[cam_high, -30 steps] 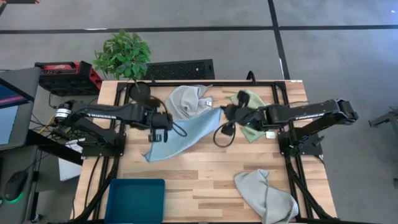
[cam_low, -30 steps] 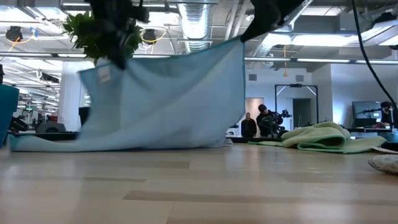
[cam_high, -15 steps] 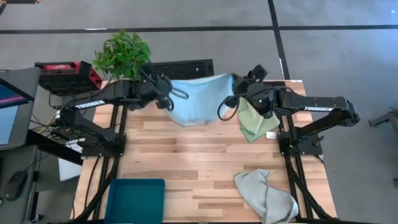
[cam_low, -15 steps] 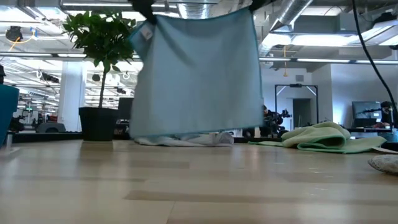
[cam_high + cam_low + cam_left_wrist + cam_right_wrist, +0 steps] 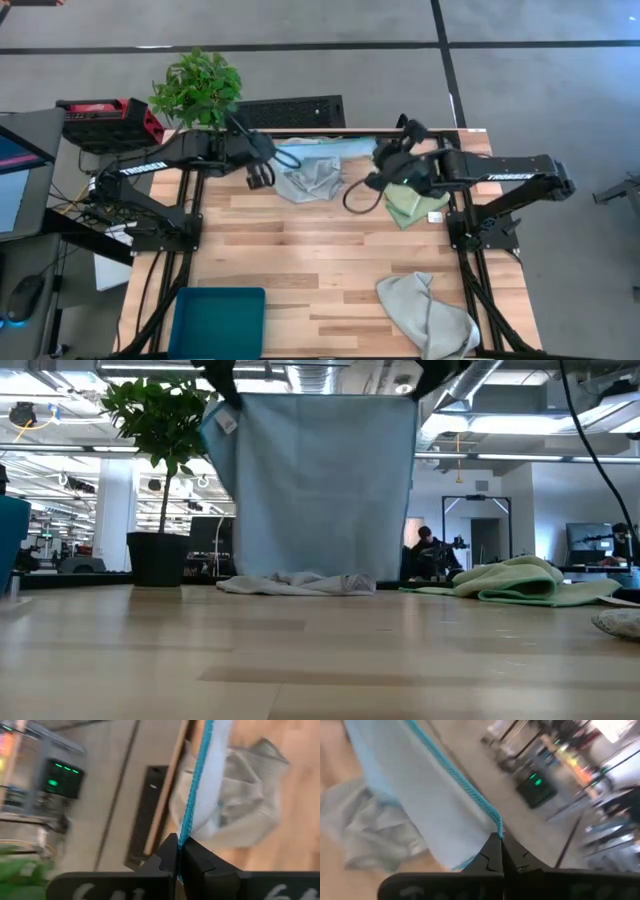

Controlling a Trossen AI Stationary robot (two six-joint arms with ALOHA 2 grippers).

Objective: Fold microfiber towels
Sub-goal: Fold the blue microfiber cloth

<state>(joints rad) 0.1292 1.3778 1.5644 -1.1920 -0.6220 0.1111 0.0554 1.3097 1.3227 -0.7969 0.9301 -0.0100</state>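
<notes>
Both grippers are being kept clamped on the blue towel (image 5: 320, 485), which is being held up as a flat hanging sheet over the far middle of the table (image 5: 320, 260). One top corner is being pinched by the left gripper (image 5: 178, 854) and the other by the right gripper (image 5: 498, 851), each with its fingers pressed together on the stitched edge. The towel's lower edge is being hung just above a crumpled grey towel (image 5: 312, 180) lying at the far middle. A white tag (image 5: 226, 422) is being shown near the blue towel's upper left corner in the low view. A green towel (image 5: 403, 203) is being left bunched on the far right, beneath the right arm. A second grey towel (image 5: 428, 312) is being left at the near right corner. A teal bin (image 5: 217, 322) is being left at the near left edge.
</notes>
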